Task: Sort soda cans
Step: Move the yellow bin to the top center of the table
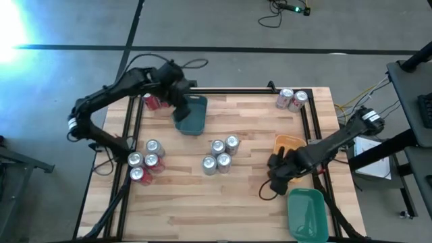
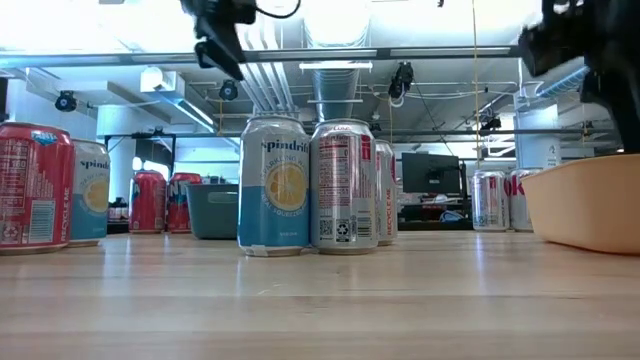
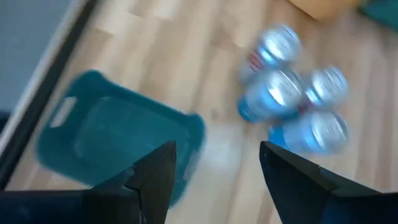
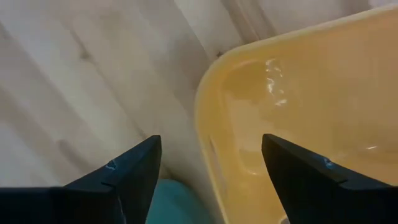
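Observation:
Soda cans stand upright on the wooden table in groups: several in the middle (image 1: pixel 221 155), several near the left edge (image 1: pixel 144 164), two red ones at the far left (image 1: pixel 155 102) and two at the far right corner (image 1: pixel 291 99). My left gripper (image 1: pixel 183 110) hangs open above the teal tray (image 1: pixel 194 118); in its wrist view the gripper (image 3: pixel 217 149) holds nothing, with the tray (image 3: pixel 112 140) and the middle cans (image 3: pixel 292 93) beyond it. My right gripper (image 1: pixel 271 181) is open beside the orange tray (image 1: pixel 290 145), over bare wood (image 4: pixel 211 140).
A green tray (image 1: pixel 307 212) lies at the near right corner, close to my right gripper. The orange tray's rim (image 4: pixel 214 118) curves just past my right fingers. A dark frame (image 1: pixel 131 128) borders the table's left and right sides. In the low view the middle cans (image 2: pixel 305 185) stand nearest.

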